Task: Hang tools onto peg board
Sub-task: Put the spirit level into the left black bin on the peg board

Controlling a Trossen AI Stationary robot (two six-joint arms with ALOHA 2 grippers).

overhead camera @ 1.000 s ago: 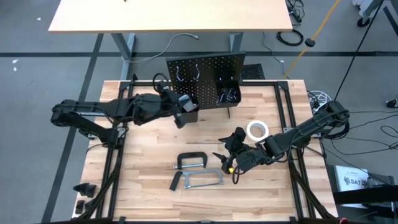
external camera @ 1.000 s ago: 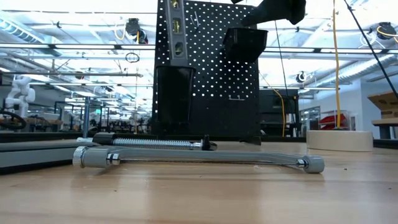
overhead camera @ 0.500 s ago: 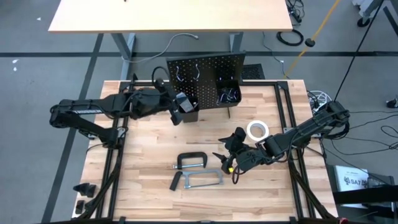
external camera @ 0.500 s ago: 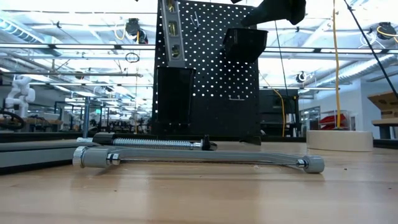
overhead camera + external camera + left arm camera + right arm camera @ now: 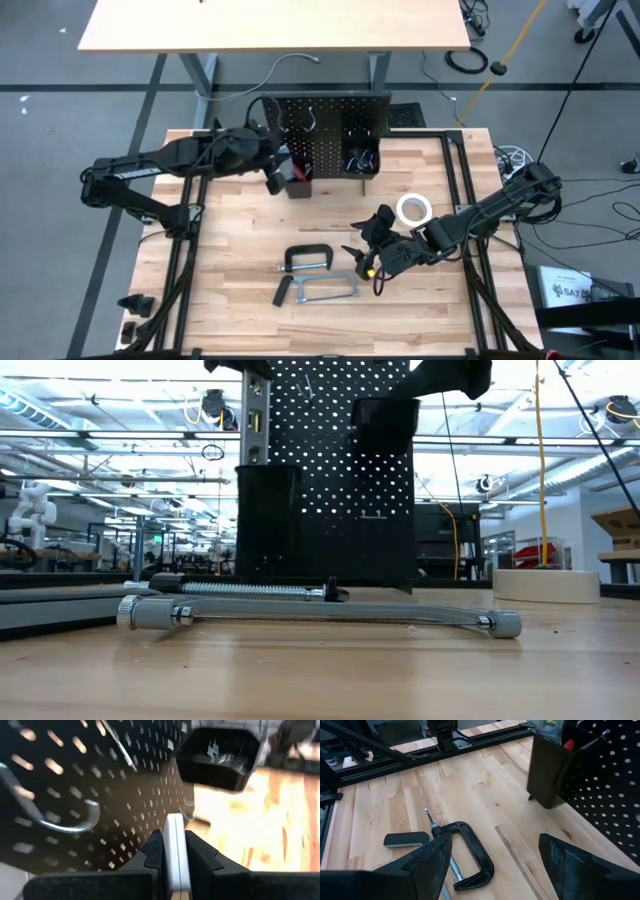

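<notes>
I have the grey level at the peg board, far edge of the tabletop.

Peg board (image 5: 330, 125) stands upright at the tabletop (image 5: 230, 290) far edge. My left end effector (image 5: 172, 851) pinches the grey level (image 5: 175, 845) against the board, above its left bin (image 5: 265, 510). My right end effector (image 5: 368, 250) hangs spread near the middle, just beside the grey hacksaw (image 5: 325, 290) and black C-clamp (image 5: 465, 852); the white tape roll (image 5: 414, 210) sits toward the right edge.

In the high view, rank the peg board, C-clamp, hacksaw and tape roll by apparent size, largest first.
1. peg board
2. hacksaw
3. C-clamp, clearly smaller than the hacksaw
4. tape roll
</notes>
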